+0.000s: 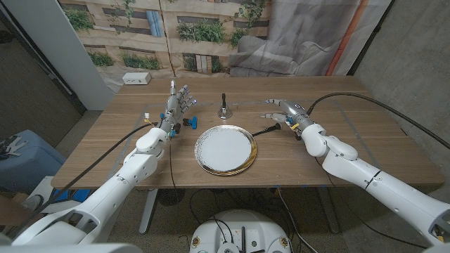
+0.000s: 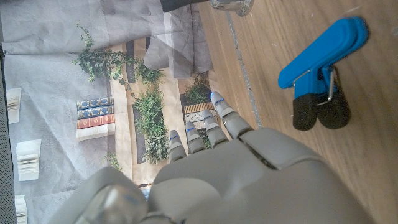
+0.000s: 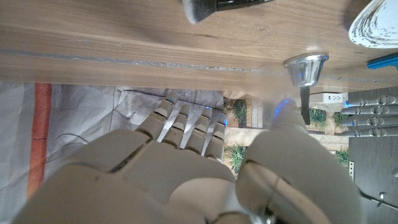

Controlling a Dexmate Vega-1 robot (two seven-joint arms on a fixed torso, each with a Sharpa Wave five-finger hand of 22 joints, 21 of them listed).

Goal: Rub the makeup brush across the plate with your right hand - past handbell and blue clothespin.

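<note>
A white plate point(image 1: 225, 150) with a gold rim lies at the table's middle. The black makeup brush point(image 1: 266, 131) lies on the wood just right of the plate, its bristles point(image 3: 201, 7) pale at the tips. My right hand point(image 1: 285, 112) hovers just behind the brush, fingers spread and holding nothing; it shows from behind point(image 3: 186, 168) in the right wrist view. The handbell point(image 1: 223, 109) point(image 3: 304, 68) stands behind the plate. The blue clothespin point(image 1: 188, 124) point(image 2: 320, 59) lies left of the plate, beside my left hand point(image 1: 177, 105) point(image 2: 236, 180), which is held level with fingers apart and empty.
A white box point(image 1: 137, 79) sits at the table's far left corner. A plant-print backdrop and grey sheets hang behind the table. A blue chair point(image 1: 24, 158) stands off the table's left side. Bare wood stretches right of my right arm.
</note>
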